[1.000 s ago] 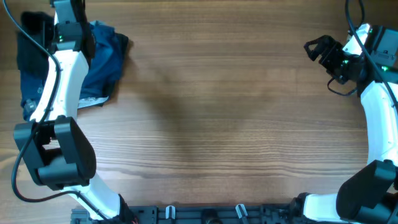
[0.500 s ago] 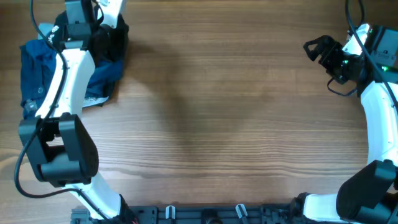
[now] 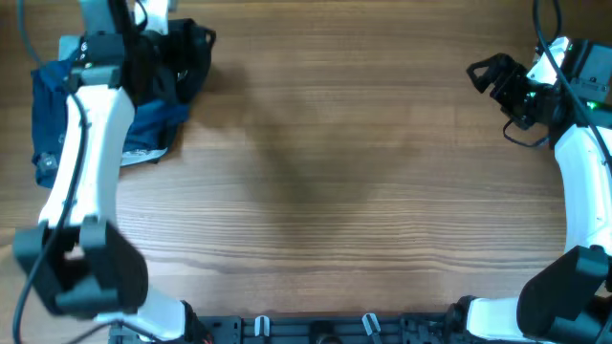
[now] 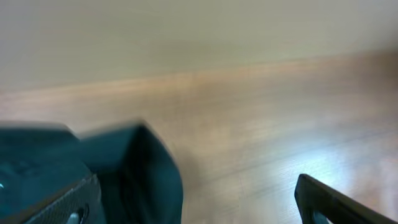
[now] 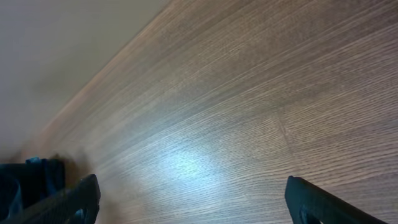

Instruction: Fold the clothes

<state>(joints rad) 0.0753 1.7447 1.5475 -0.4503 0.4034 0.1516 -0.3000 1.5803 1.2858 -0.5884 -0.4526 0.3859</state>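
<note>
- Blue garment [image 3: 182, 57]: bunched in a crumpled lump at the far-left corner of the table [image 3: 335, 191], not spread out and no fold lines visible. Plain dark soft fabric. Label not visible.
- The black left gripper is in the air above the blue garment heap [image 3: 48, 115] and partly hides it.
- Blue heap is rumpled and sits under/beside the left arm [image 3: 91, 143], which covers its middle in the overhead view.
- Rest of the table is wood grain. Nothing lies between the garment and the table centre.
- Left arm is stretched long from the near-left base to the far-left corner, wrist over the blue heap.
- Left gripper [image 4: 193, 205]: wrist view is blurred, fingers at opposite frame edges, so jaws wide apart and clamped on nothing. A dark cloth fold [image 4: 149, 180] sits just beside the left finger.
- Right arm [image 3: 579, 182] is bent up along the right edge, well apart from the clothes.
- Right gripper [image 5: 193, 199]: jaws apart, only bare wood between the fingers.
</note>
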